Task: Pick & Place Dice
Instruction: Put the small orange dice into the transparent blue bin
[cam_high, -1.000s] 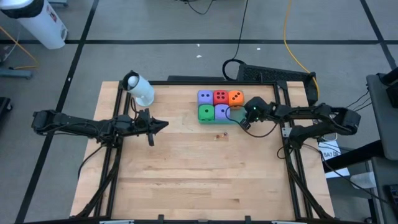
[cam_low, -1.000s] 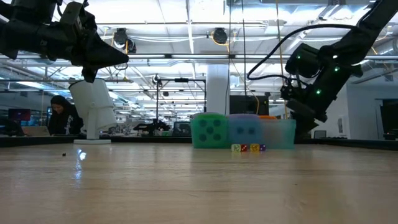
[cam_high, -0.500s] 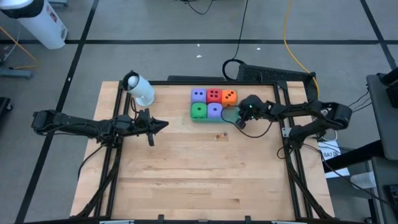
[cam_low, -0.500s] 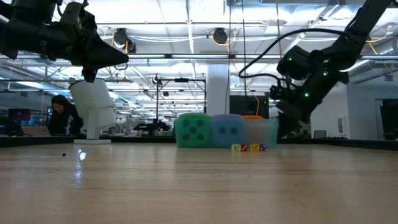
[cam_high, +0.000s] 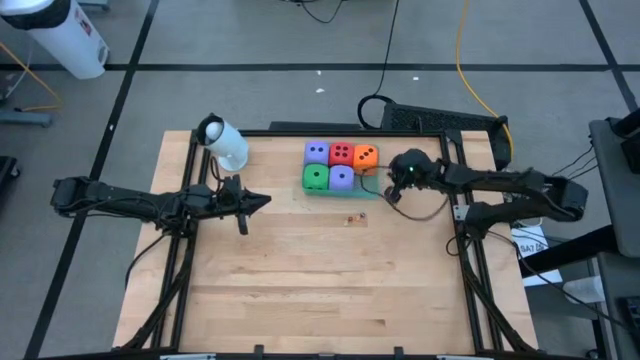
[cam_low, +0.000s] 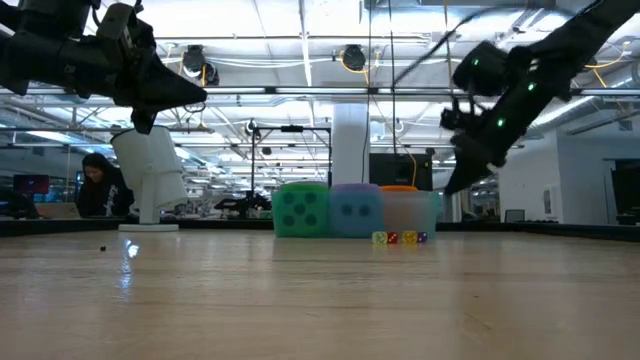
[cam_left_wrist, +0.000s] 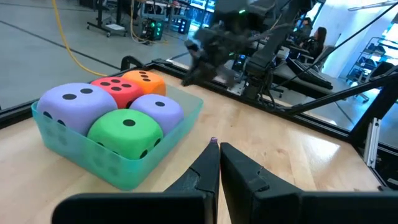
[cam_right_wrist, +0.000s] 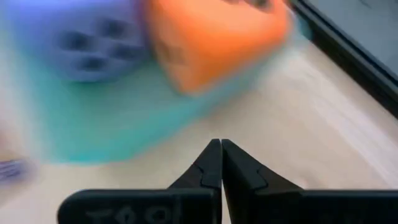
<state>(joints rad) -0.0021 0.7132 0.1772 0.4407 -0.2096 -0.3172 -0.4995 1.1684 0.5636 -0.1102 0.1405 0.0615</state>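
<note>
All five dice sit packed in the green tray at the table's far edge. My right gripper hangs just beside it, fingers pressed together, holding nothing. Left gripper is closed too, well apart.

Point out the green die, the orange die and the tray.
green die (cam_left_wrist: 127, 132), left wrist view, its top face by the pip
orange die (cam_high: 367, 155), high view, its top face
tray (cam_left_wrist: 84, 160), left wrist view, its near wall
</note>
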